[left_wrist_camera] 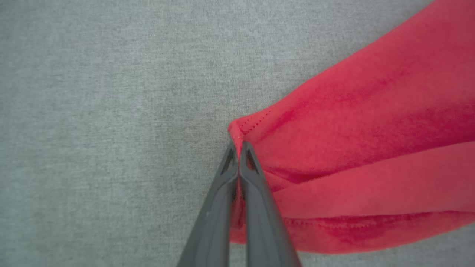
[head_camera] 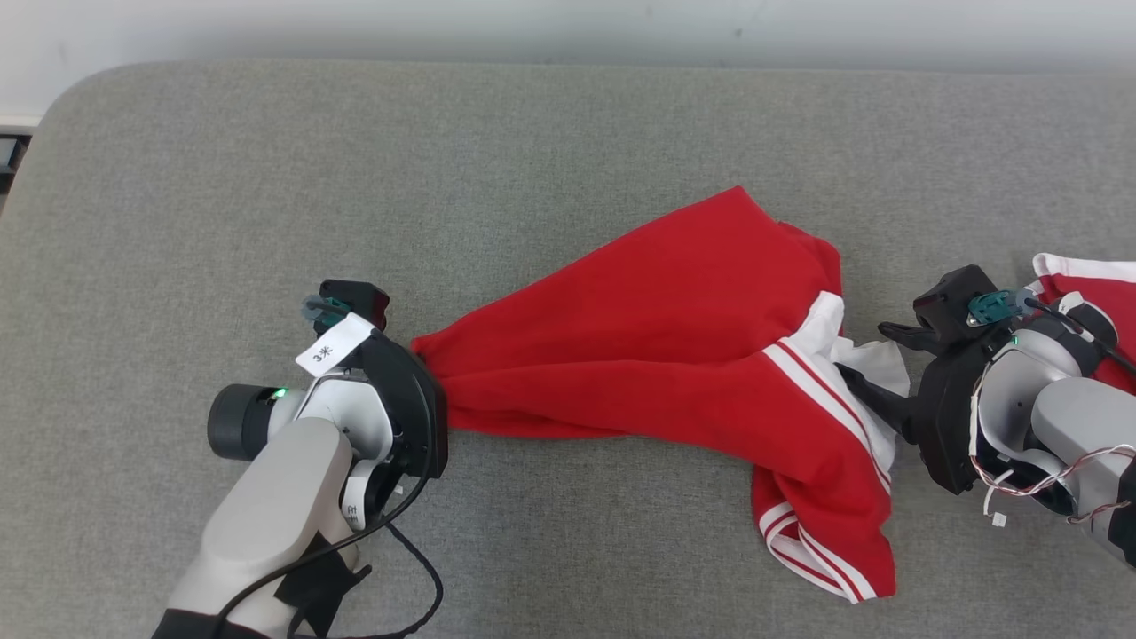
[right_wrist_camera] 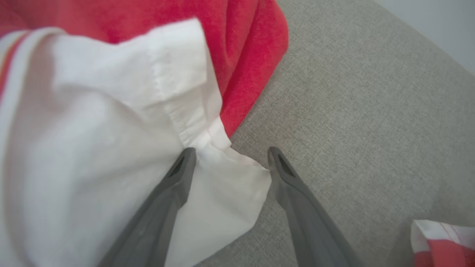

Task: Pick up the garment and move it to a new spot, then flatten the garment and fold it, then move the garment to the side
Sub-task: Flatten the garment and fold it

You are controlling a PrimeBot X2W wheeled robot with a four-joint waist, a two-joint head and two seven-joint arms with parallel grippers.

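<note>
Possible trouble, left to right. At the left: only a thin pinch on the very corner of the red garment (head_camera: 674,337), liable to slip free under any hard sideways pull. Across the middle: cloth drawn into a taut, pleated fan instead of lying spread, apt to carry deep creases into the fold. At the right: open fingers astride nothing but a loose white lining flap (right_wrist_camera: 222,193), liable on closing to catch the lining alone and drag it out, or to miss the white-striped red edge altogether. Furthest right: a second red and white piece (head_camera: 1092,284) just beside the right arm, easy to snag or sweep along. Garment itself: lying on the grey padded surface (head_camera: 266,177), stretched from centre-left to right of the head view, between the two pincers. Left gripper (head_camera: 419,351): clamped fully together on the stitched hem corner at the garment's left tip, no gap between the fingertips in the left wrist view, red cloth nipped between them. Right gripper (right_wrist_camera: 230,154): spread wide at the garment's right end, gripping nothing; one fingertip (right_wrist_camera: 187,155) touching the white flap, the other at or just beside the flap's far edge, with the flap lying loose in the gap.
</note>
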